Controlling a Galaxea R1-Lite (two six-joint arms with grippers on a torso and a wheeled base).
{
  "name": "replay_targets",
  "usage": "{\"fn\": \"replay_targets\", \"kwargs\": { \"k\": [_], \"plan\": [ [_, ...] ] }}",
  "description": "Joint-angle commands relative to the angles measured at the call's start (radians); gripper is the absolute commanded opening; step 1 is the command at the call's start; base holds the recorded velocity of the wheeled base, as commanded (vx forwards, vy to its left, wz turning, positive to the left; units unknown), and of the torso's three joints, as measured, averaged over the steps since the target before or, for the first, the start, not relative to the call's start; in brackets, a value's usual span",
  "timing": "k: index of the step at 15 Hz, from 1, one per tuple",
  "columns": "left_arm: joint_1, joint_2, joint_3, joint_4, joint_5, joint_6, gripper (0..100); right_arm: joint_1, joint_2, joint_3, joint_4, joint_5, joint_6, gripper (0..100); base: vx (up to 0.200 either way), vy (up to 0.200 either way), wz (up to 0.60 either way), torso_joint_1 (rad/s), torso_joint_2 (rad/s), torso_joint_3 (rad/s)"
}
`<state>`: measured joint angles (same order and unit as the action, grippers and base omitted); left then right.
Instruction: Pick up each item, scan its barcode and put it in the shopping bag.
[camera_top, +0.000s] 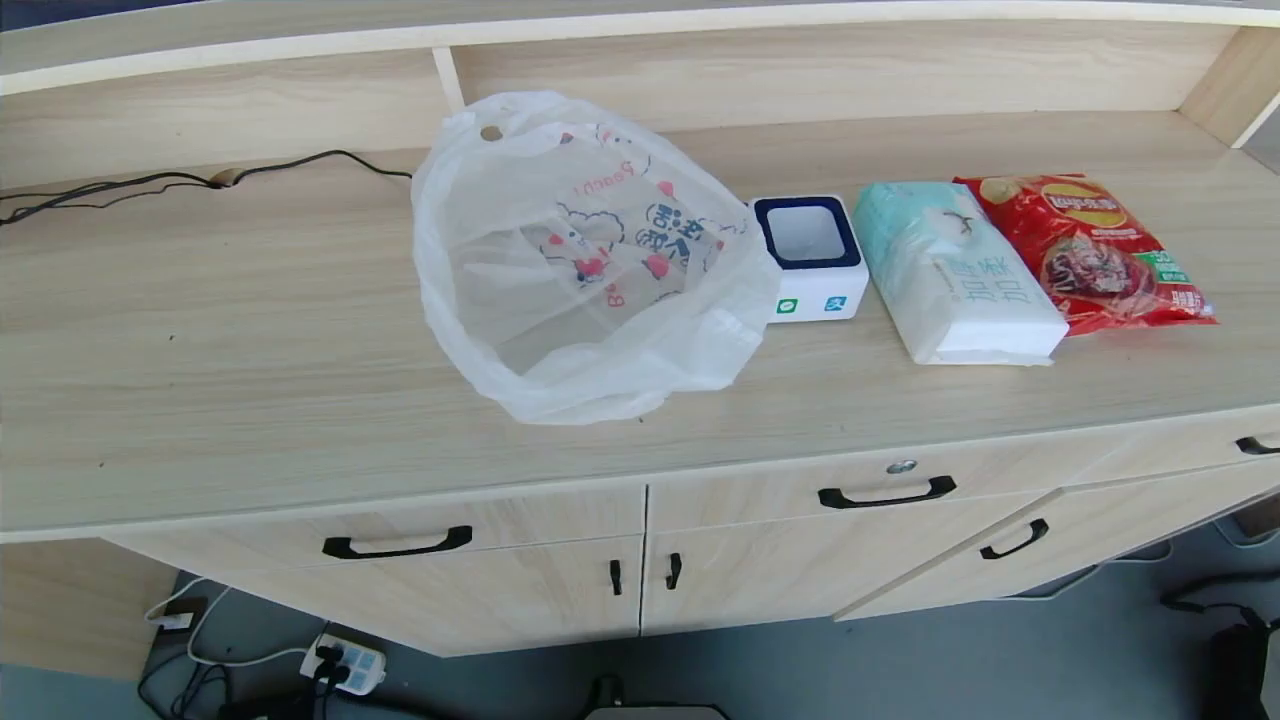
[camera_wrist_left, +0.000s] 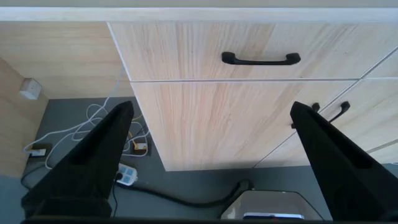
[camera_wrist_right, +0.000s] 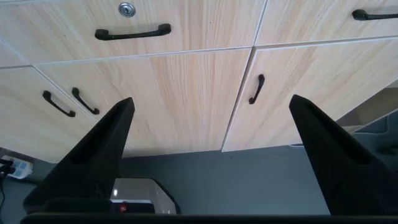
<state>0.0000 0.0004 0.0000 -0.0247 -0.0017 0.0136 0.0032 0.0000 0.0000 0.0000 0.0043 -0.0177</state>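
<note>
A white plastic shopping bag (camera_top: 590, 260) lies open on the wooden counter (camera_top: 250, 360), with hearts and lettering printed on its side. Just right of it stands a small white barcode scanner (camera_top: 810, 255) with a dark blue rim. Further right lie a white and mint tissue pack (camera_top: 950, 270) and a red chip bag (camera_top: 1090, 250), side by side. My left gripper (camera_wrist_left: 211, 162) hangs open below the counter, facing a drawer front. My right gripper (camera_wrist_right: 211, 162) is open too, low in front of the cabinet doors, with nothing between its fingers.
A black cable (camera_top: 200, 182) runs along the counter's back left. A raised shelf wall (camera_top: 700, 70) borders the counter's rear. Drawers and doors with black handles (camera_top: 885, 495) sit under the counter. A power strip (camera_top: 350, 665) and cords lie on the floor.
</note>
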Motion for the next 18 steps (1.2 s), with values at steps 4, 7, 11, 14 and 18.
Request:
{"fn": "replay_targets", "kwargs": {
  "k": [4,7,11,14,18],
  "plan": [
    [0.000,0.000,0.000,0.000,0.000,0.003,100,0.000,0.002,0.000,0.000,0.000,-0.001,100,0.000,0.000,0.00,0.000,0.00,0.000],
    [0.000,0.000,0.000,-0.001,0.000,0.003,100,0.000,0.002,-0.005,-0.015,0.011,-0.024,100,0.000,0.000,0.00,0.000,0.00,0.000],
    [0.000,0.000,0.000,-0.003,0.000,0.005,100,0.050,0.434,-0.414,-0.015,0.168,-0.005,100,0.000,0.000,0.00,0.000,0.00,0.000],
    [0.000,0.000,0.000,-0.006,0.000,0.006,100,0.110,0.770,-0.676,-0.044,0.232,-0.004,100,0.000,0.000,0.00,0.000,0.00,0.000],
    [0.000,0.000,0.000,-0.006,0.000,0.049,100,0.101,1.086,-0.899,-0.055,0.273,-0.011,100,0.000,0.000,0.00,0.000,0.00,0.000]
  ]
}}
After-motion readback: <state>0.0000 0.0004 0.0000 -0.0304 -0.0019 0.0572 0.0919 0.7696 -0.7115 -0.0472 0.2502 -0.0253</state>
